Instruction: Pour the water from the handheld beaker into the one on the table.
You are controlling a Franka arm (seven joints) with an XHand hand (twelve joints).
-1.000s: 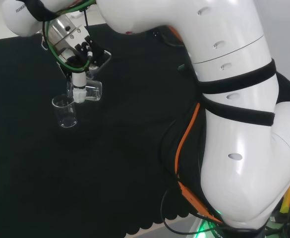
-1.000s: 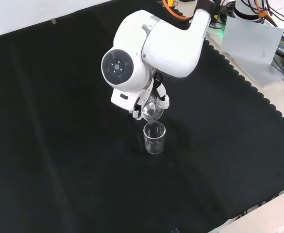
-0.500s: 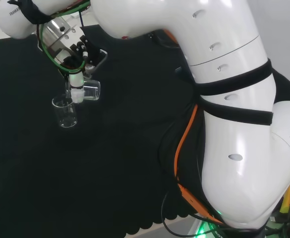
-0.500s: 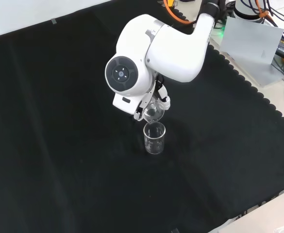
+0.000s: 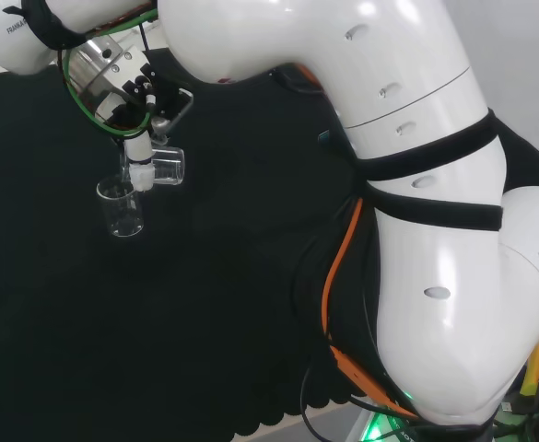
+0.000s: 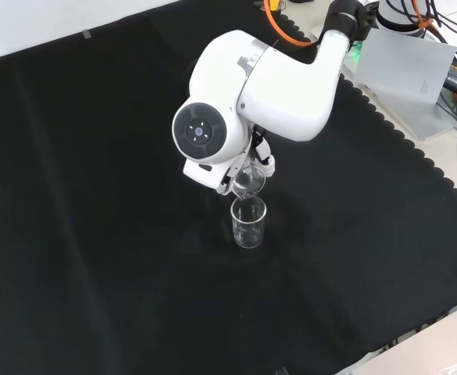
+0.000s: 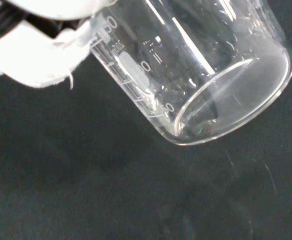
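Observation:
A clear glass beaker [image 5: 122, 208] stands upright on the black cloth; the front view has it [image 6: 248, 223] just below the arm's round-capped link. The hand [image 5: 141, 164] is shut on a second clear beaker [image 5: 166, 168], which lies on its side with its mouth toward the standing one. In the front view this held beaker [image 6: 248, 181] hangs tilted right above the standing beaker's rim, and the hand [image 6: 265, 161] is mostly behind the white link. The wrist view has the held beaker [image 7: 195, 65] close up with a white fingertip [image 7: 46, 65] on its wall. Any water in either beaker is too faint to make out.
The arm's big white links [image 5: 407, 184] stand at the head view's right. In the front view the cloth's scalloped edge [image 6: 415, 148] runs along the right, with a grey plate [image 6: 404, 62] and cables beyond it.
The arm's upper link has shifted slightly, toward the left in the head view. The held beaker has stayed at about the same height and stays tipped over the standing one.

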